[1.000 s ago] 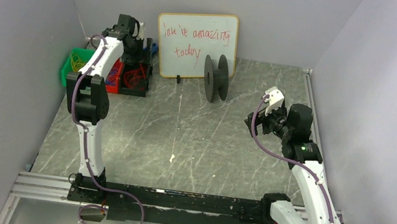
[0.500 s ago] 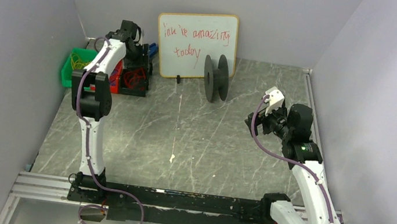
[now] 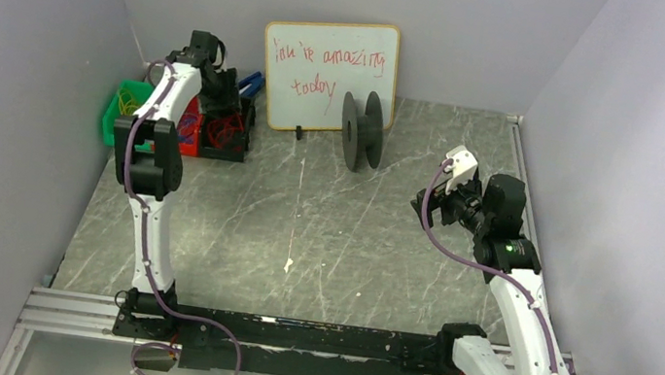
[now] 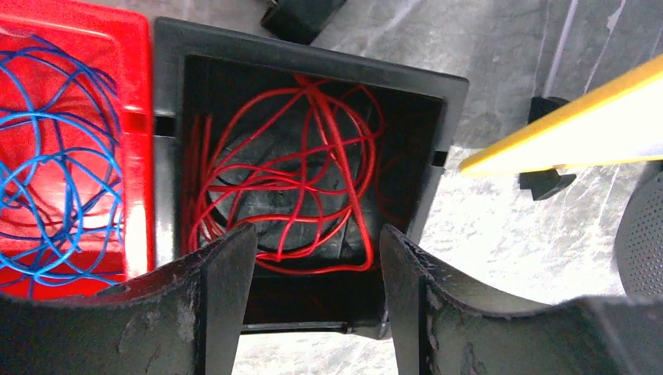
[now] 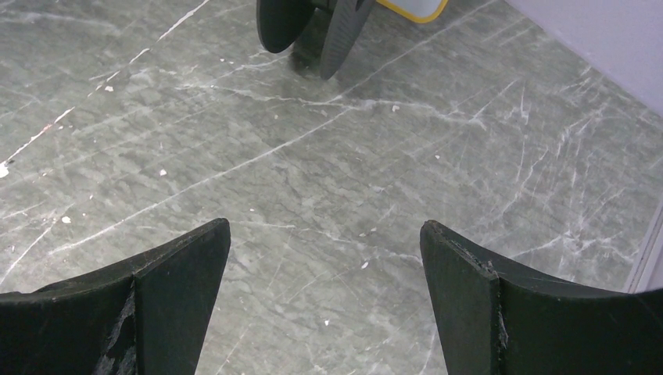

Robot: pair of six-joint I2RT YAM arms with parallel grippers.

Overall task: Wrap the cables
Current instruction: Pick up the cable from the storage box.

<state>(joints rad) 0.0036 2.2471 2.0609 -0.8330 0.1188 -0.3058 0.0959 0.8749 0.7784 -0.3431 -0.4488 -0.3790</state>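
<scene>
While red cables (image 4: 301, 176) are lying tangled inside the black bin (image 4: 313, 61), left claw (image 4: 315, 242) is hovering above it, partly open, apparently holding nothing; right claw (image 5: 324, 230) is gaping wide, empty, well right of the bin.

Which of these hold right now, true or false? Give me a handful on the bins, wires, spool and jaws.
1. The thin red wire lies tangled in the square black plastic bin. True.
2. The thin blue wire shares that black bin. False: the blue wire lies in the red plastic bin alongside.
3. The left jaws are clamped on red wire. False: they stand apart above the bin, nothing between them.
4. The black plastic spool stands beside the whiteboard. True.
5. The right jaws hold the spool. False: they stand open over the grey marbled tabletop, clear of the spool.
</scene>
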